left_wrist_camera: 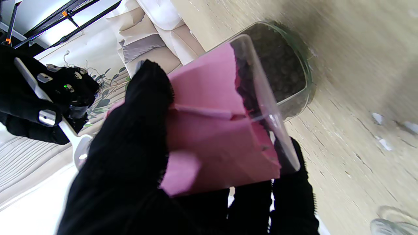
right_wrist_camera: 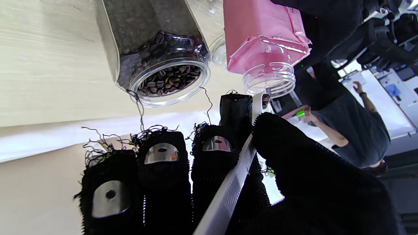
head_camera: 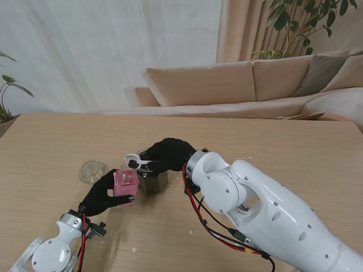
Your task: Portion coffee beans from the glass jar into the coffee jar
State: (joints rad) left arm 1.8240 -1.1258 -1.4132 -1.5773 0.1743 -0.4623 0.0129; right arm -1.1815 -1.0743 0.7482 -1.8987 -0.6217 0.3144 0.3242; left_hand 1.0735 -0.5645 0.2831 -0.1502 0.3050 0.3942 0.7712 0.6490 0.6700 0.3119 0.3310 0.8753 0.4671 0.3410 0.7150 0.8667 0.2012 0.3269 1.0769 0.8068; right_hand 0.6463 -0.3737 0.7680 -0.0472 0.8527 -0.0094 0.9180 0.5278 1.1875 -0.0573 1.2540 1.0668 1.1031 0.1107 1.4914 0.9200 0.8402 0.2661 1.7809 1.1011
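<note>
right hand (head_camera: 167, 154): you pinch a loaded scoop (head_camera: 136, 161) over the coffee jar (head_camera: 125, 185)
left hand (head_camera: 102, 195): wrapped round coffee jar
left: tipping in; glass jar (head_camera: 152, 177) full

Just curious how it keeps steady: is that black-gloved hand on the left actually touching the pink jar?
Touching. The left wrist view shows the left hand with fingers wrapped against the pink jar.

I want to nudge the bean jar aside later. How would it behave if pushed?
The glass jar looks well filled with beans, so probably heavy for its size and apt to slide rather than tip. Its flat sides suggest it won't roll. Being glass and open-topped, a hard shove could spill beans or chip it.
</note>
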